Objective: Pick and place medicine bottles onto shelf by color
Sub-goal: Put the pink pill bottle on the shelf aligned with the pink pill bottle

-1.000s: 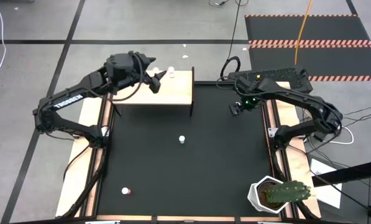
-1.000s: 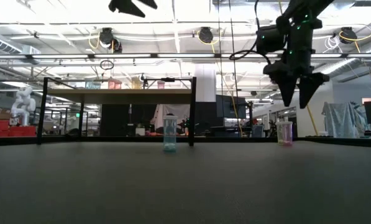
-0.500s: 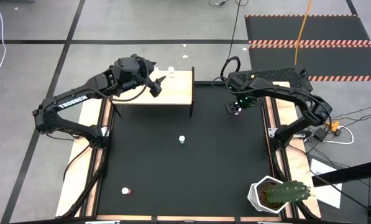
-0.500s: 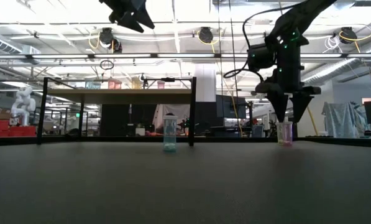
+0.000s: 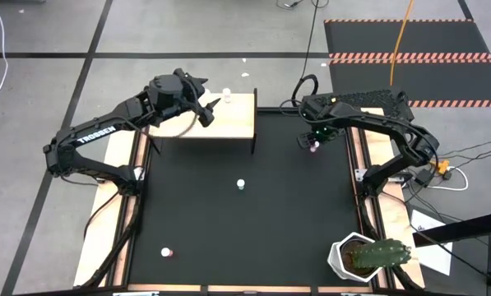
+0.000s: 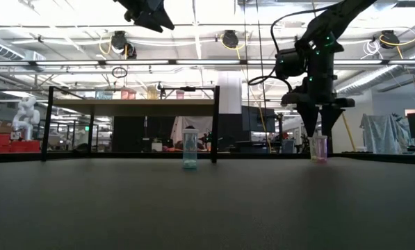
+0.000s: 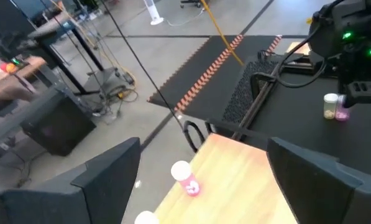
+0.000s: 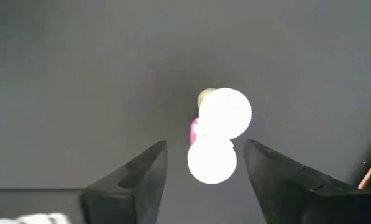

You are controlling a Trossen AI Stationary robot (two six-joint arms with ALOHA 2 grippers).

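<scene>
Bottle (image 8: 212,158) — white cap, pink body | second (image 8: 225,113) — yellowish, touching

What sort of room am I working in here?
Probably a robotics lab or workshop in a large industrial hall: exposed ceiling beams with hanging lamps, a grey tiled floor with black-and-orange hazard-striped matting, and a white humanoid robot standing in the background.

The pale-wood flat-topped shelf (image 5: 220,117) on dark legs stands at the black mat's far left corner. A pink-bodied, white-capped bottle (image 7: 186,179) stands upright on it. Two touching bottles (image 8: 214,134) stand near the mat's far right edge; a blue one (image 5: 241,185) stands mid-mat, a red one (image 5: 168,253) near the front left.
</scene>
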